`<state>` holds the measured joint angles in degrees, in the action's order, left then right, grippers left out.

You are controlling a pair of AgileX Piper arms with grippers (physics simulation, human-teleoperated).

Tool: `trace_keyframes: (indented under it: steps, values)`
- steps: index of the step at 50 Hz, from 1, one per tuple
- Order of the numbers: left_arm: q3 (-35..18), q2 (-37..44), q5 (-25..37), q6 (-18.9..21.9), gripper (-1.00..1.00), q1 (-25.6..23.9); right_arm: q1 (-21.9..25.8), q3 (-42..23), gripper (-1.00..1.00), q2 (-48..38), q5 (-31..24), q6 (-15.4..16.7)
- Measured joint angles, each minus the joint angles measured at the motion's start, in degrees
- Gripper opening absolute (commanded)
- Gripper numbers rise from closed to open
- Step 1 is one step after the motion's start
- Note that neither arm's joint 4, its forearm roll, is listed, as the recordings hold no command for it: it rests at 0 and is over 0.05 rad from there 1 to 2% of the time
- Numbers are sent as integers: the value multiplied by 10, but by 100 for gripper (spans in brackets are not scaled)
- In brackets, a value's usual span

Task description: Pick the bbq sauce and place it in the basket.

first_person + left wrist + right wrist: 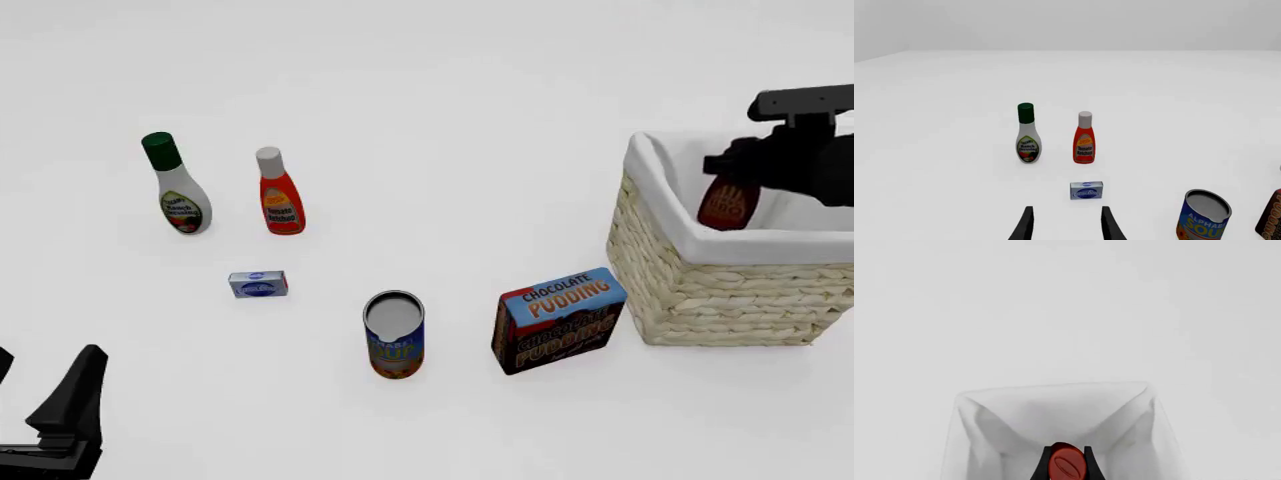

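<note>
The bbq sauce (pixel 729 203), a dark red-brown bottle with an orange-yellow label, hangs over the open top of the wicker basket (pixel 707 290), held by my right gripper (pixel 738 168). In the right wrist view its red cap (pixel 1067 465) sits between the two fingers, above the basket's white cloth lining (pixel 1054 415). My left gripper (pixel 1065 225) is open and empty, low near the table's front left, also seen in the front view (pixel 54 420).
A white ranch bottle with green cap (pixel 176 186) and an orange-red ketchup bottle with white cap (pixel 279 194) stand at the far left. A small blue box (pixel 258 284), a soup can (pixel 394 335) and a chocolate pudding box (pixel 558 320) sit in the middle.
</note>
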<state>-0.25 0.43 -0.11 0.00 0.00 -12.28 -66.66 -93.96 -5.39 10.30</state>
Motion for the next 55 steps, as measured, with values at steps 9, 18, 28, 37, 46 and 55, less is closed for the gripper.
trace_keyframes:
  steps: [9,18,28,37,46,55]
  values:
    - [0,0,0,0,100,0,0,4,-100,-15,11,0]
    - [0,0,0,0,100,0,0,4,-100,-26,22,2]
    - [0,0,0,0,100,0,-1,6,-100,-42,35,4]
    - [0,0,0,0,100,0,-2,10,-100,-58,45,7]
    - [0,0,0,0,100,0,-5,12,-100,-73,51,9]
    - [0,0,0,0,100,0,-5,12,100,-80,54,7]
